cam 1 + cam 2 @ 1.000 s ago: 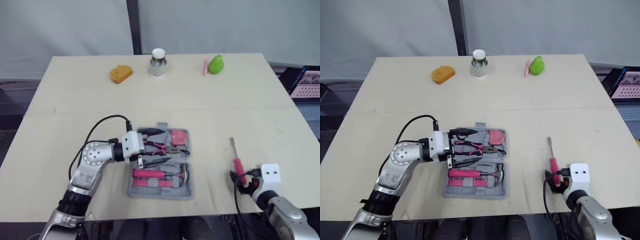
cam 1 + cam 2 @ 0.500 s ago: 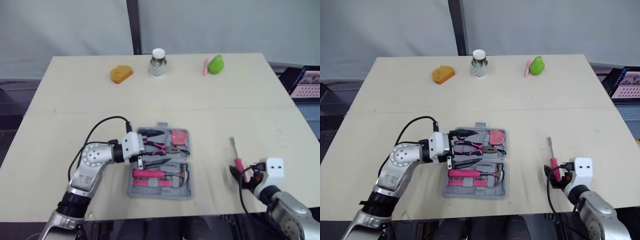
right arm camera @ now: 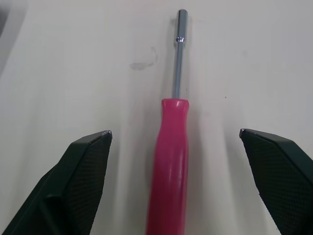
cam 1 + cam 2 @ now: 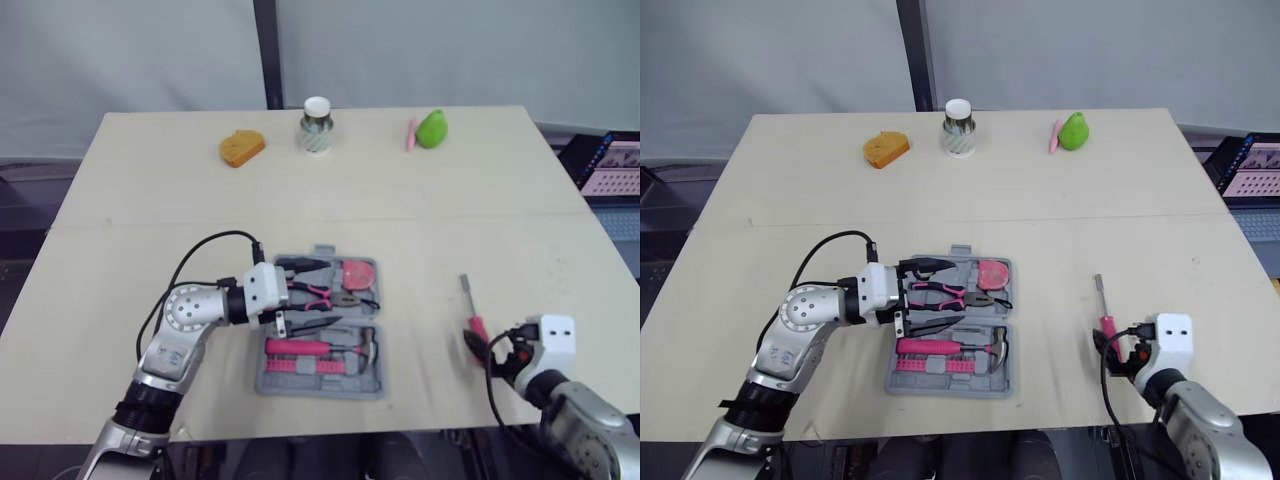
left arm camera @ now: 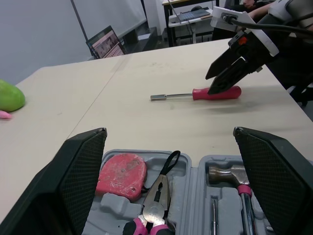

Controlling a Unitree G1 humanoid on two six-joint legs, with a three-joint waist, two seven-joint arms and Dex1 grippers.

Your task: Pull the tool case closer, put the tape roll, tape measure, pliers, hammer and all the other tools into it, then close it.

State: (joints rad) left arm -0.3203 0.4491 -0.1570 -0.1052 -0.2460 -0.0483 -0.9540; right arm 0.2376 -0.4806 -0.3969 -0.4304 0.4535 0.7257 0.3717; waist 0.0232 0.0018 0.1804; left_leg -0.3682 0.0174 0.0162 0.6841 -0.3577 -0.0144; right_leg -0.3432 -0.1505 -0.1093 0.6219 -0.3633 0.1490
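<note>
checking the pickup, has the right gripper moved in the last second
Yes. The right gripper shifted toward the robot's right relative to the red-handled metal screwdriver, which stayed put.

pale beige table, a thin seam running across its width. behind it a plain grey-white wall, split by a dark upright post. at the right edge a lit screen (contents unreadable). dark floor off the left side. soft, even light.
</note>
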